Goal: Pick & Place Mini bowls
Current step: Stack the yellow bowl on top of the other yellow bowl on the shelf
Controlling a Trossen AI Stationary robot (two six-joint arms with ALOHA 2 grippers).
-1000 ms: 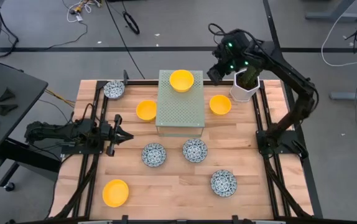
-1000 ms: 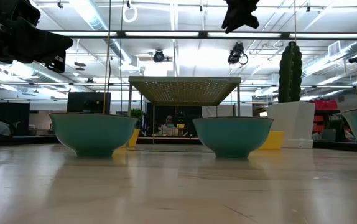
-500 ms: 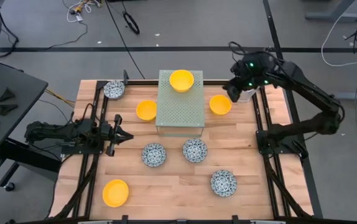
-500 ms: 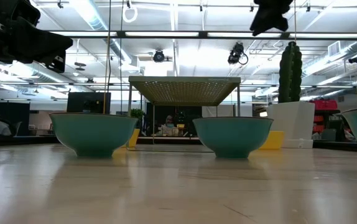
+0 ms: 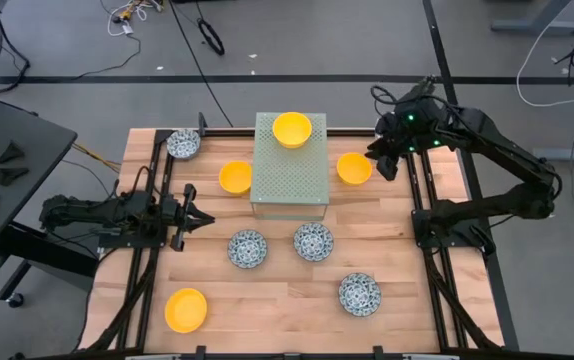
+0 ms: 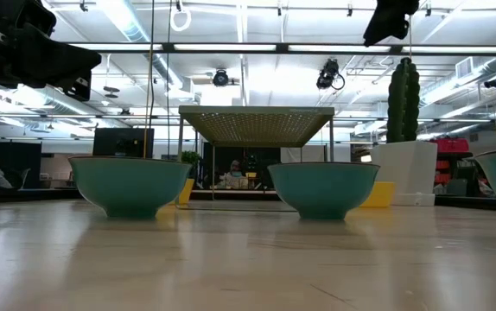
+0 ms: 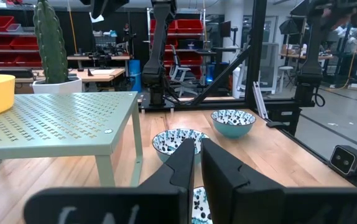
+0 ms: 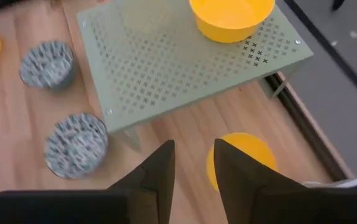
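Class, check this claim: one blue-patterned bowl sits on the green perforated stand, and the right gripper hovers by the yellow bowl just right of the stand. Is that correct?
Not quite. The bowl on the stand is yellow, not blue-patterned, as the high view shows. The rest holds: the right gripper hovers by the yellow bowl just right of the stand.

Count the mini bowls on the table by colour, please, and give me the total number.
Yellow bowls: 4
White bowls with blue pattern: 4
Total: 8
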